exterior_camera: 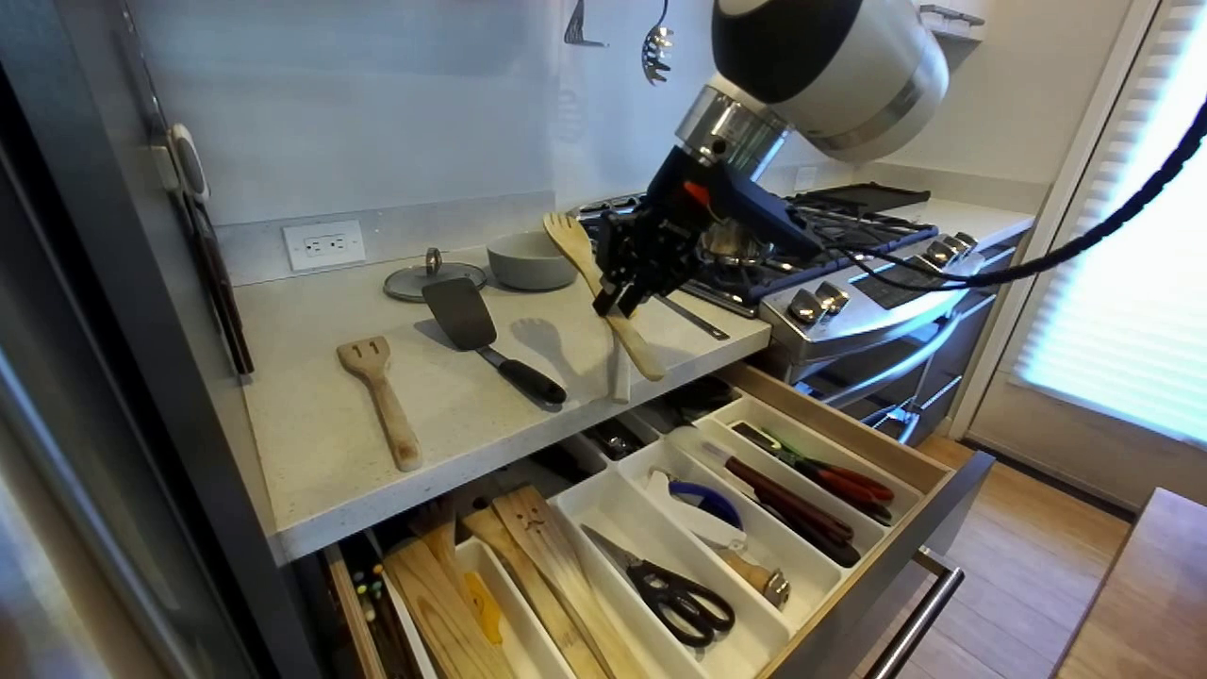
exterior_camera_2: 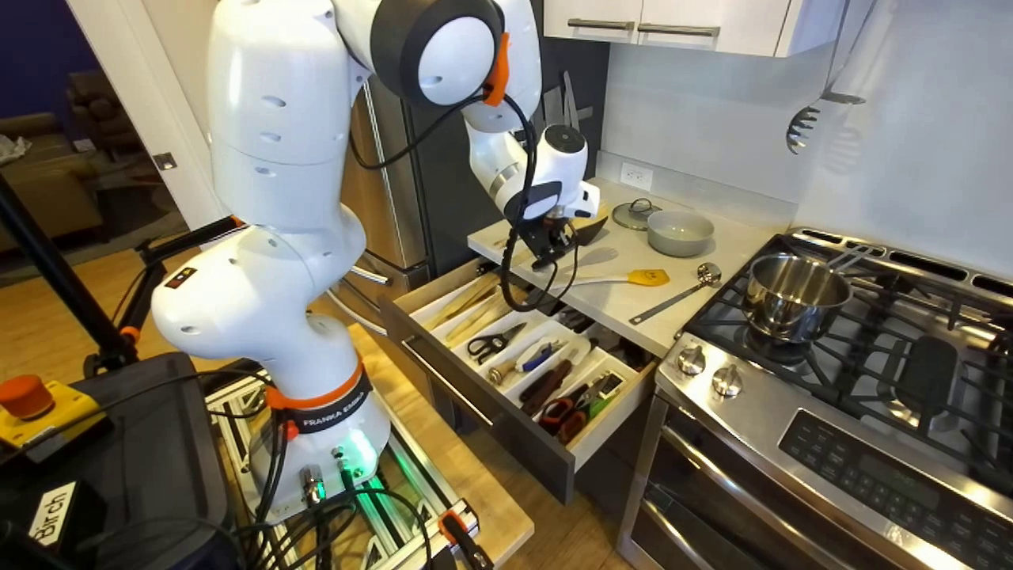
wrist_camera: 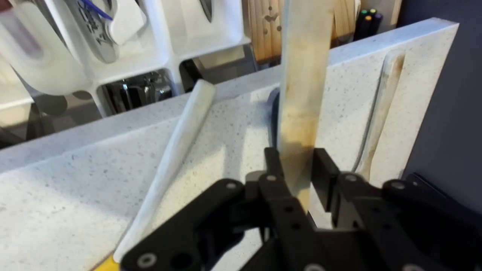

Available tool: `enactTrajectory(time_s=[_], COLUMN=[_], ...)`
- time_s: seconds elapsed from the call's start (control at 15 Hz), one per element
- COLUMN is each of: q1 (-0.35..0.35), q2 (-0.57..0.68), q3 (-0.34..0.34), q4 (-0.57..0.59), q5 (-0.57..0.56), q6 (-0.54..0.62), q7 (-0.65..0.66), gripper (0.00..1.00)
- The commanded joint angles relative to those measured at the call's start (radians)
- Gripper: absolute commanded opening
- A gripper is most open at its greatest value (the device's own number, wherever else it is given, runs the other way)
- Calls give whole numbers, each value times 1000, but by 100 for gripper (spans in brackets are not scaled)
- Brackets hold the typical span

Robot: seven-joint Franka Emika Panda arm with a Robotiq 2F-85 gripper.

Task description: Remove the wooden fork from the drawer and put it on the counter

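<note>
Jaws clamped on the wooden fork [exterior_camera: 637, 349] above the bench [exterior_camera: 302, 420], I could drop it onto the counter by releasing early.

Everything here is saying kitchen: a gas stove [exterior_camera_2: 764, 416] is carrying a steel pot [exterior_camera_2: 787, 309], white cabinets [exterior_camera_2: 712, 12] are hanging overhead, a counter [exterior_camera: 302, 415] is running along the wall [exterior_camera: 396, 113], a drawer [exterior_camera_2: 522, 447] is showing scissors [exterior_camera: 651, 575] and wooden utensils [exterior_camera: 556, 556], a pasta server [exterior_camera: 653, 47] is dangling, and beyond the doorway [exterior_camera_2: 146, 111] a brown sofa [exterior_camera_2: 47, 190] is hinting at a home!
</note>
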Motion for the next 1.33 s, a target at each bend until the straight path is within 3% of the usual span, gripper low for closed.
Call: enactTrajectory(time_s=[0.0,0.13,0.2,0.47,0.6,0.87,0.93,1.0,1.13,1.27], q1=[260,386,472,719,786,855,873,878,887,834], q2=[4,76,54,171,219,273,274,267,227,151], q3=[-251,-393,-472,-685,-734,-798,-821,-833,-854,-798], q4=[204,319,363,508,562,635,646,649,624,538], q5=[5,-86,6,79,118,160,156,158,148,171], q6=[-132,-181,-226,-222,-230,-252,-255,-259,-266,-260], q7=[13,98,40,-10,-26,-22,-13,-14,-23,-119], gripper=[6,6,6,6,6,6,51,51,65,81])
